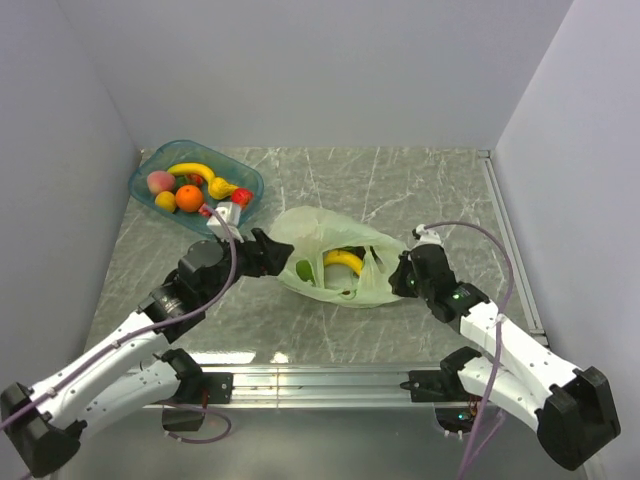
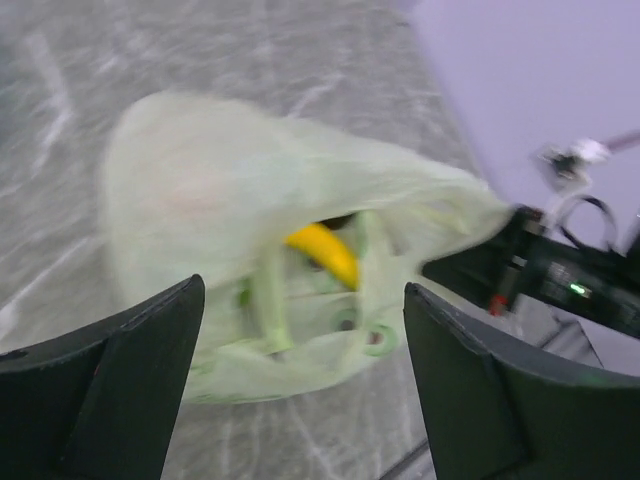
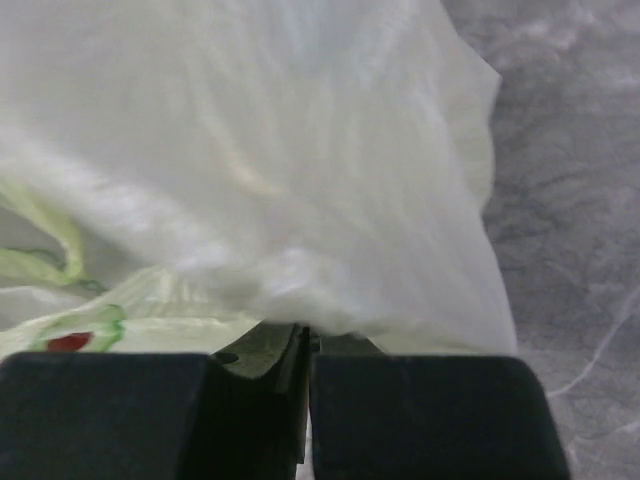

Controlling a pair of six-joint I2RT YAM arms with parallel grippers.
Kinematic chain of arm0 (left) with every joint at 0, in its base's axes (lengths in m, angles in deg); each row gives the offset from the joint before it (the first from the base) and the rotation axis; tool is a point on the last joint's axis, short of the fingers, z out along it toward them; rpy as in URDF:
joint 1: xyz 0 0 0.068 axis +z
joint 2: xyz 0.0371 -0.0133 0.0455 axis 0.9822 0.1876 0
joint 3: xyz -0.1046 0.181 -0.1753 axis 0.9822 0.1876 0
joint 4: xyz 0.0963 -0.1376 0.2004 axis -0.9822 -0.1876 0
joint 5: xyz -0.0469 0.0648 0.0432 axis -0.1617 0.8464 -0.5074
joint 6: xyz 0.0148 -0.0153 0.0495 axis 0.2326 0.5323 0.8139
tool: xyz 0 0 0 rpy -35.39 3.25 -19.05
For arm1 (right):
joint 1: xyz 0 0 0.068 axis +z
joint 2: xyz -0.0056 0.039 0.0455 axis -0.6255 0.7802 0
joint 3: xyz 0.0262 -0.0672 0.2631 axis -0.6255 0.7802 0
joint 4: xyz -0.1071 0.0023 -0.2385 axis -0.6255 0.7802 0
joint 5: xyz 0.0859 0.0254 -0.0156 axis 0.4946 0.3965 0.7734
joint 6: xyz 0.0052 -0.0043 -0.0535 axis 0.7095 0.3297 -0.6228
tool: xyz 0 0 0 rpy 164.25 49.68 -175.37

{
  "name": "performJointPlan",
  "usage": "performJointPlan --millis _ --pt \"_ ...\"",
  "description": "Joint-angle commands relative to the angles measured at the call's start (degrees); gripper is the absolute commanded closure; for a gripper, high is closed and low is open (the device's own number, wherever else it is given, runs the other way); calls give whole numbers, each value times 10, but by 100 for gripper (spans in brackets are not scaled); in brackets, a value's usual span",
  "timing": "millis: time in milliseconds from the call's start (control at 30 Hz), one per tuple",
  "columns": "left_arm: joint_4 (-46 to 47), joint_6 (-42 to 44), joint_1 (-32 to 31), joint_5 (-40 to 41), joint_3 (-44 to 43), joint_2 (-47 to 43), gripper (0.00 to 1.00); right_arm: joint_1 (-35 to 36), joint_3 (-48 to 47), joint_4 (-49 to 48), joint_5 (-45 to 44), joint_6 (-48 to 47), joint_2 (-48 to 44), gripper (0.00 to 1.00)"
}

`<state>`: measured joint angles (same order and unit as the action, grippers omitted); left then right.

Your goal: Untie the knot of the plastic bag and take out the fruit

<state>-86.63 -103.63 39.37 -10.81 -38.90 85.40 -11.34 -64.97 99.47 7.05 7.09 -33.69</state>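
Right claw [image 3: 305,345] pinches the bag [image 1: 318,232] at its edge; left claw [image 1: 283,259] gapes empty at the mouth. Fruit removal seems in hand, so next, reach in cleanly for the banana [image 1: 344,261].

Desk: grey marble-veined tabletop [image 1: 420,190];
Walls: plain pale lilac-white panels [image 1: 320,70] at the far, left and right edges;
Near edge: silver aluminium rail [image 1: 320,381];
Light: even, soft
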Motion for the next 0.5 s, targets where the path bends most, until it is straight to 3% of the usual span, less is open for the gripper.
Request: performJointPlan --millis 0,67,167,300,467 --pt "-55 83 -79 47 -84 33 14 33 -51 -1 -45 -18 -22 99" --pt "-81 91 -152 116 -133 71 18 57 -67 10 -60 -19 -27 98" --pt "-91 100 -202 166 -182 160 22 73 -86 18 -70 -21 -31 97" --pt "-45 99 -216 158 -198 268 28 92 -100 -2 -22 -42 -47 93" --pt "-4 78 -215 194 -206 358 31 91 -96 -60 -2 -32 -16 78"
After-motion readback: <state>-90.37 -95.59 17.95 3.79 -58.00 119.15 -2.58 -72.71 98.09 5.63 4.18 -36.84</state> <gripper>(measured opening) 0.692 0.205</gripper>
